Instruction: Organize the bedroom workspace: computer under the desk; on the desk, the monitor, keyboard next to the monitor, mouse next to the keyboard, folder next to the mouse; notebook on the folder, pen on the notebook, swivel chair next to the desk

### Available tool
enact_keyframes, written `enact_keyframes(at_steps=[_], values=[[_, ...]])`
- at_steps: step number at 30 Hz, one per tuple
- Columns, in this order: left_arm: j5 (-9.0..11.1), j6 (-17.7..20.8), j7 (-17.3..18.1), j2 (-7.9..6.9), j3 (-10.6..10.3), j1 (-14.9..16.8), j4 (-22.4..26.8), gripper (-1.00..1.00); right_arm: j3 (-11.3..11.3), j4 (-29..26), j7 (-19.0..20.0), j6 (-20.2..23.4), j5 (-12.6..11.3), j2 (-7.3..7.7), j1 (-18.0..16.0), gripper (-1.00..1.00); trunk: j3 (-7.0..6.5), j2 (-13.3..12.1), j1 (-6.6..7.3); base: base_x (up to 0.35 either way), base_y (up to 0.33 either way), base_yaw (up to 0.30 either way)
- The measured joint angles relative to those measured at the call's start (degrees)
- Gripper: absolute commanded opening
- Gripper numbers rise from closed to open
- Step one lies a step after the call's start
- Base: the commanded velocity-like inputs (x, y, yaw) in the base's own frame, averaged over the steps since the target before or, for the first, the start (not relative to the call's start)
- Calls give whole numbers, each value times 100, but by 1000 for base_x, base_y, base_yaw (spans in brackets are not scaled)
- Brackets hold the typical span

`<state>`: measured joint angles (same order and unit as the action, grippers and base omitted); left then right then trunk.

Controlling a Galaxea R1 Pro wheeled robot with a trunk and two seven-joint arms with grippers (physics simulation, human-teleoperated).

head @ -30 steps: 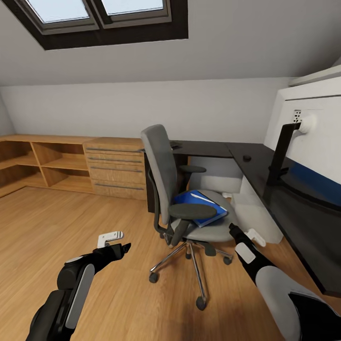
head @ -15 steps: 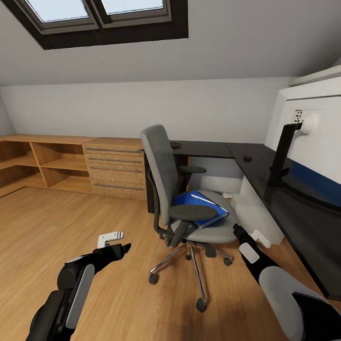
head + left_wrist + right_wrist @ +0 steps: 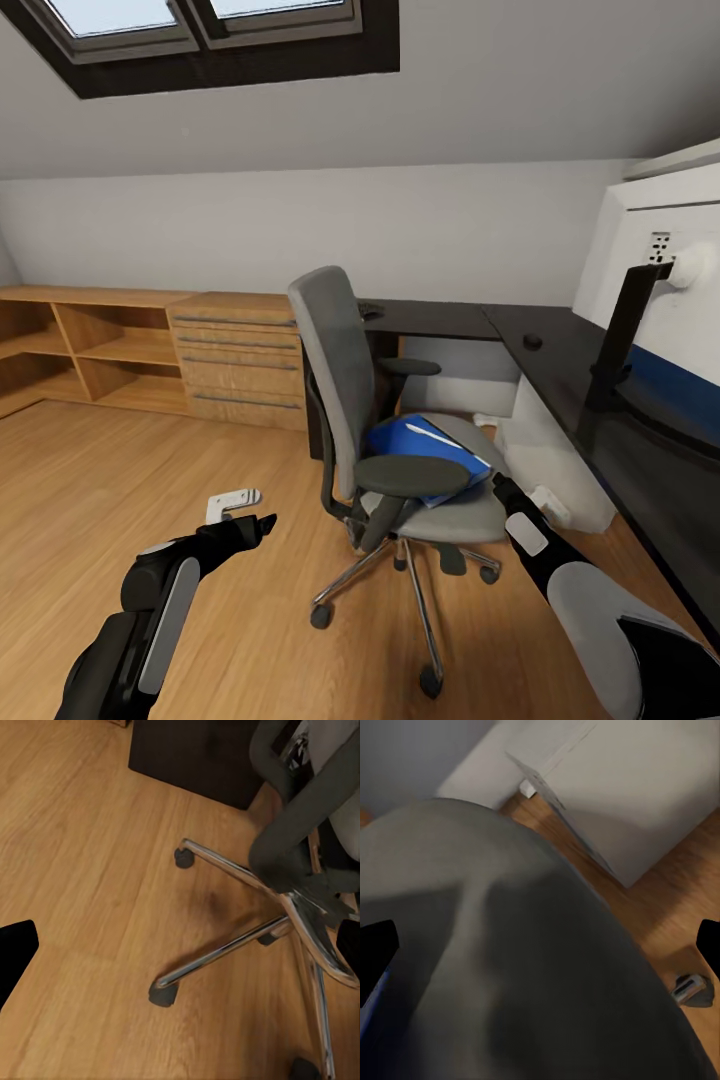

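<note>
Hovering right pincer (image 3: 497,483) spread, beside seat edge; folder (image 3: 420,455) on swivel chair (image 3: 400,420) just beyond.

A grey upholstered swivel chair (image 3: 400,420) with black armrests and a chrome star base stands at frame centre, beside the glossy black L-shaped surface (image 3: 560,360). On its seat lies a flat bright-blue folder (image 3: 425,450) carrying a thin white pen (image 3: 432,436). At right, the white-backed monitor (image 3: 665,270) stands on the surface; a boxy white computer tower (image 3: 550,450) sits beneath. A tiny black mouse (image 3: 532,341) rests on the surface.
</note>
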<state>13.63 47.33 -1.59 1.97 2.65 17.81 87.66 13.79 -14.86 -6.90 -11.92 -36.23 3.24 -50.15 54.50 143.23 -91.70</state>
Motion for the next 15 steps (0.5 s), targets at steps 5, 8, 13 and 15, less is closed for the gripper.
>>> enact_keyframes(at_steps=[5,8,13,15], values=[[-1,-4,0,0,0,-1,-16,100,7,-6,-4,-5,27,8,0,100,0,1,1,136,0,0],[-4,-8,0,0,-2,0,-26,100,-10,-6,-4,0,12,2,-1,100,0,1,2,225,0,0],[-8,-9,0,0,-3,0,-34,100,-7,-8,1,0,0,5,4,100,0,0,-1,62,0,0],[-8,-9,0,0,-3,0,-35,100,-6,-9,-2,0,1,17,2,100,0,0,0,151,0,0]])
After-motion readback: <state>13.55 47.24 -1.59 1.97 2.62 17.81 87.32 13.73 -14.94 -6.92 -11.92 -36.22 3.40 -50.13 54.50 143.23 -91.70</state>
